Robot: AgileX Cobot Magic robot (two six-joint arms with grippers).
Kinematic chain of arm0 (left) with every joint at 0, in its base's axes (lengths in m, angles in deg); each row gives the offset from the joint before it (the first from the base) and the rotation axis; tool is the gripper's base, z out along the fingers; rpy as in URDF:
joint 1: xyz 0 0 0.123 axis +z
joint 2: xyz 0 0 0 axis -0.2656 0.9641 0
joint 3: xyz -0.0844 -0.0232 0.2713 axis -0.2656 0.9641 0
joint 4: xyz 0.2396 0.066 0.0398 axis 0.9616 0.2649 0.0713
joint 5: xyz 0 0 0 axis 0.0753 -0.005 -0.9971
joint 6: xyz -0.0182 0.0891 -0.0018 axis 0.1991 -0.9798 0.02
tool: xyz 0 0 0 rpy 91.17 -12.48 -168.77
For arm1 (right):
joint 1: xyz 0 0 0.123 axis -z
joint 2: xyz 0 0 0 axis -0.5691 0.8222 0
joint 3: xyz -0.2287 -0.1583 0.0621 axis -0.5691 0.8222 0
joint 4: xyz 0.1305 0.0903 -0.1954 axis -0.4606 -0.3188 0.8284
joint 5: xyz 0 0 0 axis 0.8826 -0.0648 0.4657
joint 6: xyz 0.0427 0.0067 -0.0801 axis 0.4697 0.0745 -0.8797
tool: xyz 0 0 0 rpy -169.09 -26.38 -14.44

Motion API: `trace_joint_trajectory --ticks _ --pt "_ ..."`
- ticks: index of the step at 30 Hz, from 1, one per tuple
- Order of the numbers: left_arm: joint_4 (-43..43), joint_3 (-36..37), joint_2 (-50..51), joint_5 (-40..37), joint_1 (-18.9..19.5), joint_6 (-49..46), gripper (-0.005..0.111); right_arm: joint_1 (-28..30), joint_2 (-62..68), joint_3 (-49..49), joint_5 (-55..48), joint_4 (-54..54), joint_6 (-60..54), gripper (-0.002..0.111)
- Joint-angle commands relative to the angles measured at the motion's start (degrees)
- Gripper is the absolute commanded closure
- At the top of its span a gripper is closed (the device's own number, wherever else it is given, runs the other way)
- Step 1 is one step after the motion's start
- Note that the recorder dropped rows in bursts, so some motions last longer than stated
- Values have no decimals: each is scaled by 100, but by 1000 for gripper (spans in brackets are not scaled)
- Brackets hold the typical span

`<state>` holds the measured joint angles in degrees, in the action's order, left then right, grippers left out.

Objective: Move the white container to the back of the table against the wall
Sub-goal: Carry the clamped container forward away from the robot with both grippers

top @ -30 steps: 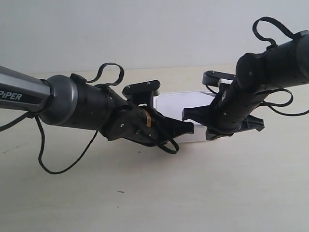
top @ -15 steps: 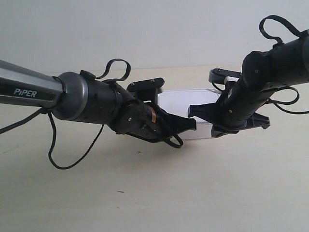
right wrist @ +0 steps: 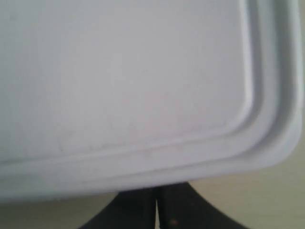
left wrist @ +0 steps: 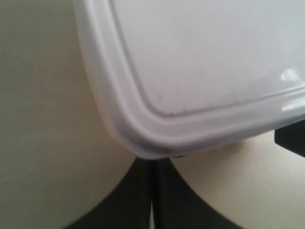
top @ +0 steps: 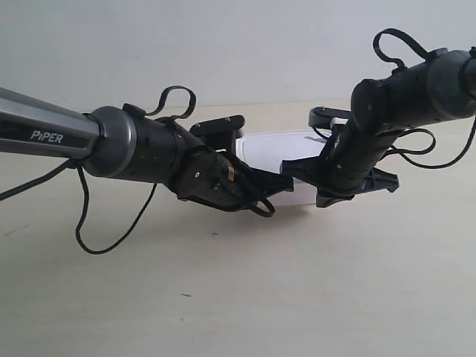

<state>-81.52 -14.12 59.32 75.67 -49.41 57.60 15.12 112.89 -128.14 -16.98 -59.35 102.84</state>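
Note:
The white container lies flat on the table, some way in front of the wall. Both arms reach to its near side. The gripper of the arm at the exterior view's left and the gripper of the arm at the exterior view's right meet at its near edge. In the left wrist view my left gripper is shut, its tips at a rounded corner of the container. My right gripper is shut too, with its tips at the container's long edge beside another corner.
Black cables loop down from the arm at the exterior view's left to the table. A strip of bare table lies between the container and the wall. A dark part shows beside the container in the left wrist view.
The container has slid a little toward the wall, with both shut grippers following at its near edge. The arm at the exterior view's right has swung slightly leftward.

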Motion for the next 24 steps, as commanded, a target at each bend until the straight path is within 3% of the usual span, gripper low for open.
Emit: trace_joint_trajectory --ticks 1,11,19,24 --pt "30 -55 -6 82 84 -34 107 41 175 -242 25 67 17 108" --pt "30 -55 -6 157 320 -105 107 41 331 -700 -74 67 34 108" --pt "2 -55 -6 70 308 -175 107 29 608 -1240 -644 47 -114 108" --pt "-19 -55 -6 -62 86 -196 107 29 730 -1350 -555 47 -101 108"
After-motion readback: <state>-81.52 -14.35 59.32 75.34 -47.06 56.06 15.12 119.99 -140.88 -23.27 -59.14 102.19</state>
